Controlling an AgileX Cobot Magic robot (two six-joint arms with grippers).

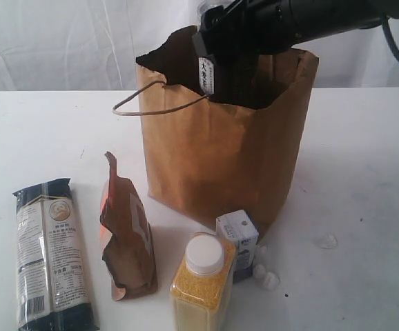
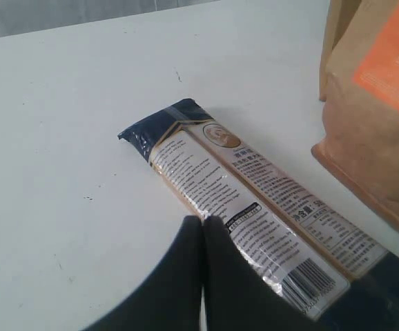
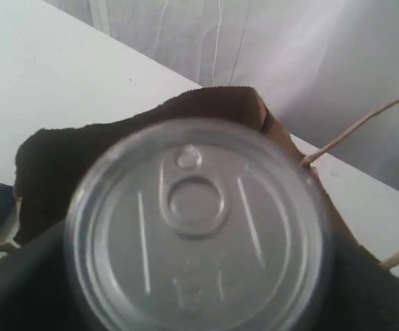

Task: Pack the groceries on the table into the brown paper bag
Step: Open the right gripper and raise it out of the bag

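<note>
Near left on the table (image 1: 365, 172), the noodle packet (image 1: 51, 252) lay flat with its long side running near to far. In the left wrist view, the left gripper (image 2: 203, 222) had its fingers pressed together, holding nothing. Its tips hung in the air, clear of the packet. Just right of the packet, the pouch (image 1: 127, 238) stood upright. Next came the bottle (image 1: 201, 283) with its white cap at the near edge, and the carton (image 1: 239, 241) just behind it to the right. The paper bag (image 1: 220, 158) stood open farther back at centre, one cord handle drooping to the left. The right gripper (image 1: 220, 83) reached in from the right and dipped into the bag's mouth. Its jaws stood wide apart, clasping the can (image 3: 196, 227), which hung lid-up over the dark opening.
</note>
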